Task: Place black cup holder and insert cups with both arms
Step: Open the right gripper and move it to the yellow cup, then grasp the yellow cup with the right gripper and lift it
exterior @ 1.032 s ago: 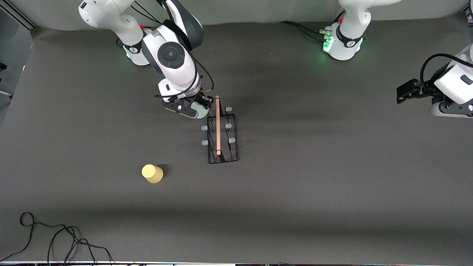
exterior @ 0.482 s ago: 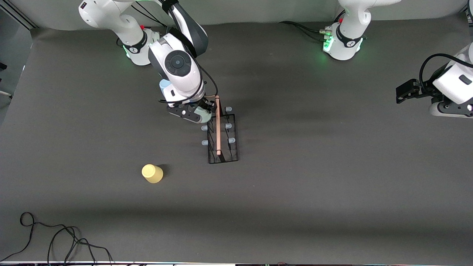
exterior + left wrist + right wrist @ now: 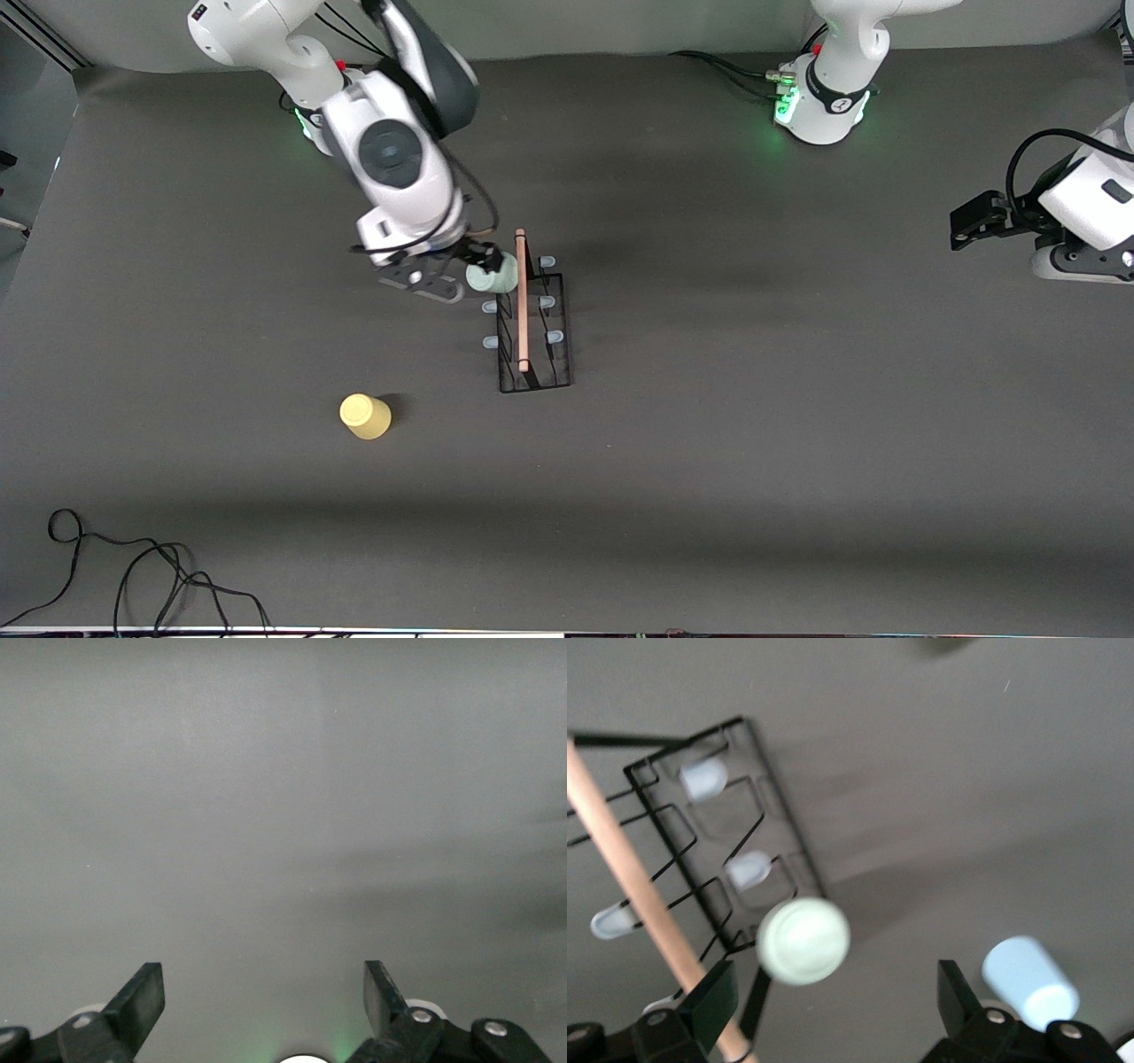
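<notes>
One mint cup [image 3: 493,278] racked on black cup holder [image 3: 535,330], right gripper [image 3: 460,276] wide, left gripper [image 3: 263,997] wide, idle; yellow cup [image 3: 365,416] light, slick, thin-walled: pinch mid-wall gently.

You are working in a robotics lab: two white arms stand on bolted bases [image 3: 822,111] with green status lights at the table's [image 3: 709,496] top edge, dark matting covers it, and loose black cable [image 3: 133,576] trails from its lower corner.
</notes>
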Controlling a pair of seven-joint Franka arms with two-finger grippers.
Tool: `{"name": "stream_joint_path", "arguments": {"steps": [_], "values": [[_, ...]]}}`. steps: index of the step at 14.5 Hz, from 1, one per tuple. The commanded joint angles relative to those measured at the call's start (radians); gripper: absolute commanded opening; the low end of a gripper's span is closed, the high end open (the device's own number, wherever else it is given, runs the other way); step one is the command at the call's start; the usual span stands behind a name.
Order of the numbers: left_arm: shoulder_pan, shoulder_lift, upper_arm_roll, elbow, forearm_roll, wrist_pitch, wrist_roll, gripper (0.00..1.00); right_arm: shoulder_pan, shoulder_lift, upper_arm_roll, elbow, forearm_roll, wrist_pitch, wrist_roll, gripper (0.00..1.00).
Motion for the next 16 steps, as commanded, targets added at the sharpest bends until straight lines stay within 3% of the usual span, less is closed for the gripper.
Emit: {"name": "stream_joint_path", "arguments": {"steps": [1, 3, 8, 11, 16], "values": [[-0.009, 0.000, 0.005, 0.001, 0.017, 0.008, 0.012, 1.00, -0.011, 0.015, -0.128, 0.025, 0.011, -0.009, -0.286, 1.00], [-0.008, 0.000, 0.005, 0.001, 0.015, 0.016, 0.012, 1.00, -0.037, 0.052, -0.200, 0.024, 0.028, 0.069, -0.447, 1.00], [-0.009, 0.000, 0.005, -0.001, 0.013, 0.021, 0.012, 1.00, -0.174, 0.226, -0.202, 0.025, 0.184, 0.271, -0.678, 1.00], [-0.009, 0.000, 0.005, -0.002, 0.013, 0.018, 0.012, 1.00, -0.179, 0.328, -0.202, 0.025, 0.198, 0.389, -0.707, 1.00], [-0.009, 0.000, 0.005, -0.004, 0.012, 0.021, 0.010, 1.00, -0.177, 0.417, -0.196, 0.035, 0.268, 0.514, -0.708, 1.00]]}}
